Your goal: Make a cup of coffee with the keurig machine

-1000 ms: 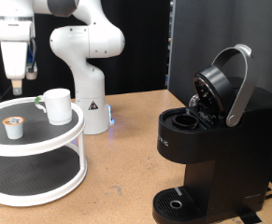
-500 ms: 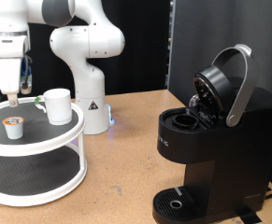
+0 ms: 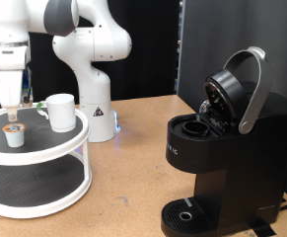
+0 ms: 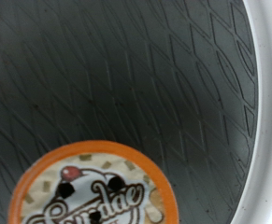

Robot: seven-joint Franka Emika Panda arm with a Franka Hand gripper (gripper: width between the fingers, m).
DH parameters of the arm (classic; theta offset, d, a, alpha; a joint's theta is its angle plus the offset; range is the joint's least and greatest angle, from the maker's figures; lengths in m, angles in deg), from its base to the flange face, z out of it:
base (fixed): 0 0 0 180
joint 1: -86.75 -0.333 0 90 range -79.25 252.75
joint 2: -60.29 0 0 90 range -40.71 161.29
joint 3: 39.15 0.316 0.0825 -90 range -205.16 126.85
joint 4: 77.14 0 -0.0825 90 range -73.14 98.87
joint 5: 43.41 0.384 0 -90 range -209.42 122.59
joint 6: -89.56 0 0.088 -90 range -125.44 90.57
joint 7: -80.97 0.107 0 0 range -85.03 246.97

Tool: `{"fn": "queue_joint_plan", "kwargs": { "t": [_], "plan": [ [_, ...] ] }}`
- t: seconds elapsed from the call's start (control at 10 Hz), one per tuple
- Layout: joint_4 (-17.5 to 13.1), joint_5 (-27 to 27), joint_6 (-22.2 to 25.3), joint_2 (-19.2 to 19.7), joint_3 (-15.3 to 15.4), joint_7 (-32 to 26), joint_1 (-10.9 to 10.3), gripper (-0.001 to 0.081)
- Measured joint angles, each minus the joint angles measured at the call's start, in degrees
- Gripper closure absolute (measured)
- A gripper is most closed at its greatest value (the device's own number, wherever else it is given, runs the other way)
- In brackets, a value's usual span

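At the exterior view's left, the gripper [image 3: 12, 112] hangs just above a small white pod [image 3: 16, 135] on the top tier of a round white stand [image 3: 36, 178]. Whether the jaws are spread or pressed together cannot be told; nothing shows between them. The wrist view shows the pod's orange-rimmed lid [image 4: 91, 189] on the stand's dark mesh, beside the white rim [image 4: 268, 112]. Just right of the pod stands the cup [image 3: 61, 112], white with its green-patched handle turned toward the pod. The arm's white base [image 3: 94, 111] rises behind the stand on the wooden desk [image 3: 133, 168]. At the right sits the matte black keurig [image 3: 217, 163], its hinged top raised, grey handle arched up, pod chamber open.
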State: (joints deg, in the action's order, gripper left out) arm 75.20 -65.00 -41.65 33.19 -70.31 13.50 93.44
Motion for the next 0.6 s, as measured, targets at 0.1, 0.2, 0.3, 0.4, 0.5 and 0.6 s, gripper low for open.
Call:
{"fn": "queue_joint_plan", "kwargs": {
  "t": [0.1, 0.2, 0.3, 0.4, 0.5, 0.6],
  "plan": [
    [0.1, 0.0, -0.8, 0.8, 0.0, -0.3, 0.0, 0.0008],
    [0.3, 0.0, -1.7, 1.5, -0.1, -0.7, 0.0, 0.0008],
    [0.5, 0.0, -2.4, 2.1, -0.3, -0.9, 0.0, 0.0008],
    [0.6, 0.0, -3.0, 2.6, -0.5, -1.1, 0.0, 0.0008],
    [0.9, 0.0, -3.8, 3.0, -0.9, -1.5, 0.0, 0.0008],
    [1.3, 0.1, -4.8, 3.2, -1.5, -2.5, 0.0, 0.0008]
  ]
}}
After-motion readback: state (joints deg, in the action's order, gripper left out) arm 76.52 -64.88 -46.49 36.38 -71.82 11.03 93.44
